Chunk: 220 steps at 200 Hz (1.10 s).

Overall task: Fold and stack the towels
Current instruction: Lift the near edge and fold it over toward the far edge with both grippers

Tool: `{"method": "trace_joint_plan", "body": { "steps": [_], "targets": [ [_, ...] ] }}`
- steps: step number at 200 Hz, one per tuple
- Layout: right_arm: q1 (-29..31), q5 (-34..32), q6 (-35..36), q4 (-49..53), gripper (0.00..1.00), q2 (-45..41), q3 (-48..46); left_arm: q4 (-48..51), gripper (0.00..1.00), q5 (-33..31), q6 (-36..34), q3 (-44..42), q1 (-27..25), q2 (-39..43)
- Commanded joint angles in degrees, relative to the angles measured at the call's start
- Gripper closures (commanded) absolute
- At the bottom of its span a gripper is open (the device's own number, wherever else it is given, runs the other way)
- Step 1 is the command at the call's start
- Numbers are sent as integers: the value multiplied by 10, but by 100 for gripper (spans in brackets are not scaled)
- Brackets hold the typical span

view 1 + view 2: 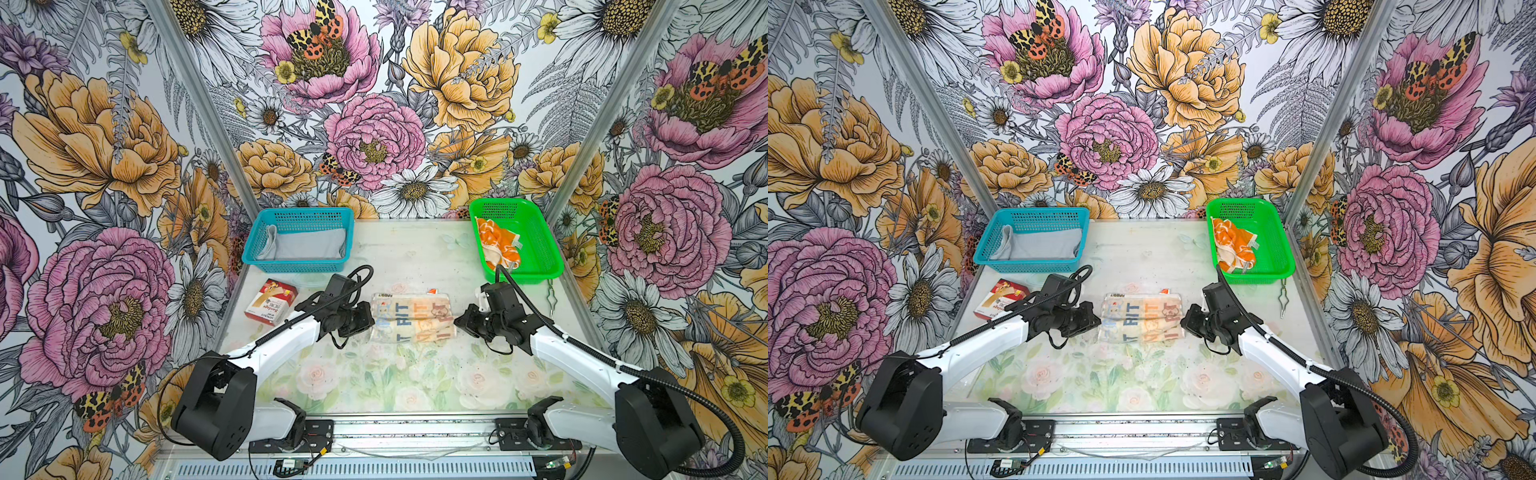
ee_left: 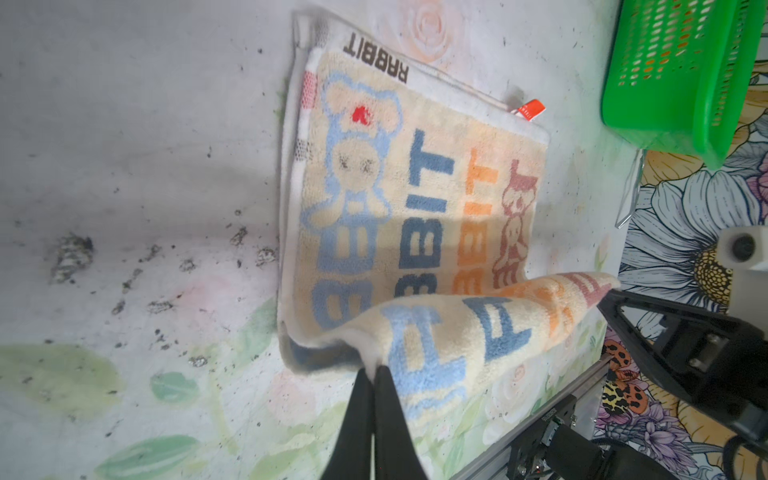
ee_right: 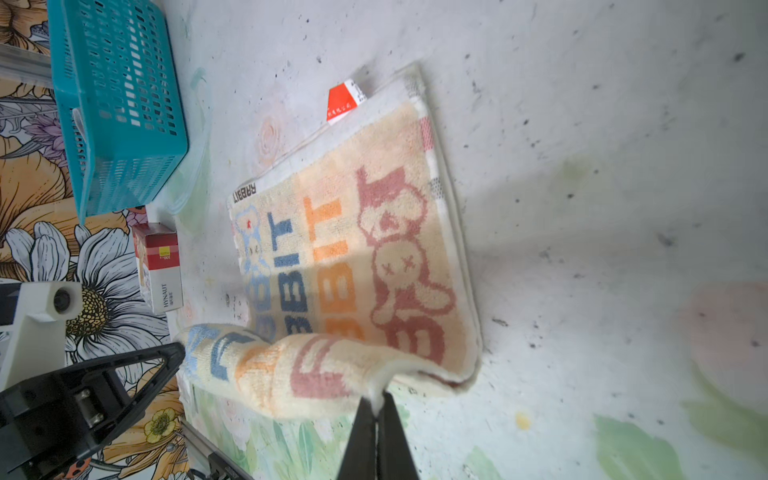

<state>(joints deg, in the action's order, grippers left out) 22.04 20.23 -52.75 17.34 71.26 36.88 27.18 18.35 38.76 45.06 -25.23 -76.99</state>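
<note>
The cream RABBIT towel (image 1: pixel 411 316) (image 1: pixel 1140 318) lies mid-table, its near edge lifted and curling over the rest. My left gripper (image 2: pixel 373 370) is shut on the near left corner of that towel (image 2: pixel 415 232). My right gripper (image 3: pixel 377 400) is shut on its near right corner, towel (image 3: pixel 353 257) spread beyond. In both top views the left gripper (image 1: pixel 371 320) (image 1: pixel 1098 322) and right gripper (image 1: pixel 458 322) (image 1: pixel 1185 318) flank the towel. A grey towel (image 1: pixel 307 244) (image 1: pixel 1040 245) lies in the blue basket (image 1: pixel 299 216) (image 1: pixel 1038 215). An orange towel (image 1: pixel 496 243) (image 1: pixel 1233 245) lies crumpled in the green basket (image 1: pixel 540 249) (image 1: pixel 1273 245).
A red-and-white box (image 1: pixel 271 302) (image 1: pixel 1000 301) (image 3: pixel 160 266) sits left of the left arm, before the blue basket (image 3: pixel 116 104). A metal clip (image 1: pixel 550 299) (image 1: pixel 1283 297) lies before the green basket (image 2: pixel 681 75). Flowered walls enclose the table on three sides.
</note>
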Motion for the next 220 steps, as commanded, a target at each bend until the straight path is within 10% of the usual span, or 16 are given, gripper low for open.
{"method": "trace_joint_plan", "body": {
  "steps": [1,220],
  "targets": [
    [-10,12,39,-17,100,43,41,-5,100,17,-33,32,22,-24],
    [-74,68,109,-61,100,257,183,-26,100,35,-92,222,76,-256]
  ]
}}
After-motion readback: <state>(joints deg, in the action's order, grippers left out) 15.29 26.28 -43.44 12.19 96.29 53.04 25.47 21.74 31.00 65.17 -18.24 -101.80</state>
